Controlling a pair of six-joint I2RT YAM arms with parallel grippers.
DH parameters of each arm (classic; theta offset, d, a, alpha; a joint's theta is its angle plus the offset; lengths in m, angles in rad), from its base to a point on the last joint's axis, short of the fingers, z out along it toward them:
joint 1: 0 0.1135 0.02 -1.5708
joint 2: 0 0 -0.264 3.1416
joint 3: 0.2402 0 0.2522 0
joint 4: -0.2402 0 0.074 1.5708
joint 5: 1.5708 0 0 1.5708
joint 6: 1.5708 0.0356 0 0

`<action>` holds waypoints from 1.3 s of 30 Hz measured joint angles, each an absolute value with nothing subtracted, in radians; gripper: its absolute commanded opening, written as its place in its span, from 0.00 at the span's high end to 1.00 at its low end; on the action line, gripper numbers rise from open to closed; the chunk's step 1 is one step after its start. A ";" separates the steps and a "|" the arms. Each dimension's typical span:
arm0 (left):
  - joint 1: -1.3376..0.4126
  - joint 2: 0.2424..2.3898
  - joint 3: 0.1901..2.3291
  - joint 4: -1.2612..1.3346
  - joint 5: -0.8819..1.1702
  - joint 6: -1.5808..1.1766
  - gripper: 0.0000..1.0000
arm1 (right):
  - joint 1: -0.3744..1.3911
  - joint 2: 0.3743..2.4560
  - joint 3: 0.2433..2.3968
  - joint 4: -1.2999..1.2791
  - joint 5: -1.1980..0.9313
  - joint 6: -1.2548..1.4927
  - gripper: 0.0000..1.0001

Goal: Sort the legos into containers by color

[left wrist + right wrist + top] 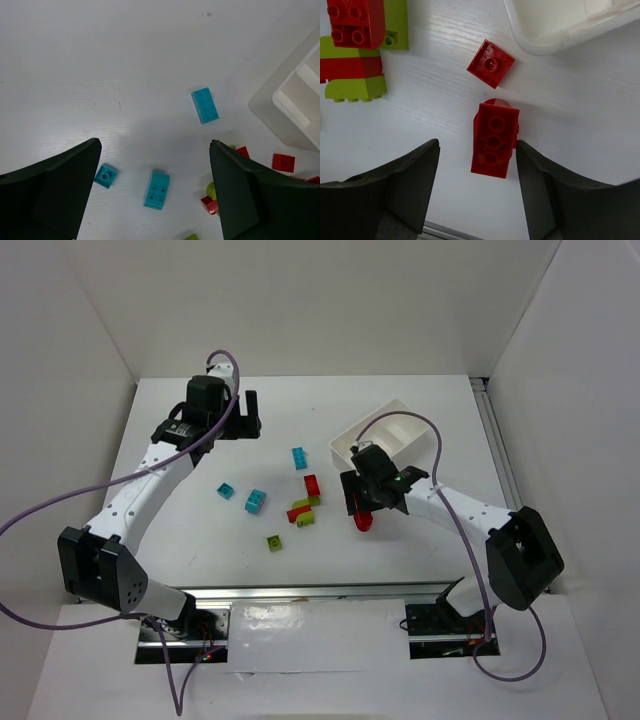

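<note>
My right gripper [358, 508] is open, and in the right wrist view [477, 143] its jaws stand on either side of a long red lego [494, 140] lying holes-up on another red lego, not touching it. A small square red lego [490, 63] lies just beyond it, near the corner of the white tray [545, 30]. My left gripper [255, 415] is open and empty, high over the far left [155, 144]. Below it lie three cyan legos: one long [204, 105], one curved [157, 189] and one small [105, 175].
A cluster of red and lime legos [303, 510] sits mid-table, with a red one [312, 485] behind it and a lone lime one [274, 541] nearer. The tray [400, 408] stands at the back right. White walls enclose the table.
</note>
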State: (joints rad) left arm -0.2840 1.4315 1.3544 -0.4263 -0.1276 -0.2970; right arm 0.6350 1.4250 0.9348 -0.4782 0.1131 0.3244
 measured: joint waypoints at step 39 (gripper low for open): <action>-0.289 1.476 1.342 -0.428 -0.117 -0.327 0.00 | 0.547 1.456 1.289 -0.455 0.321 0.295 0.71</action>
State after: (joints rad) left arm -0.2890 1.4761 1.3418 -0.4282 -0.1173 -0.3267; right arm 0.5468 1.4555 1.2892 -0.4553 0.3214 0.2947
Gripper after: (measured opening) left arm 1.000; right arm 0.433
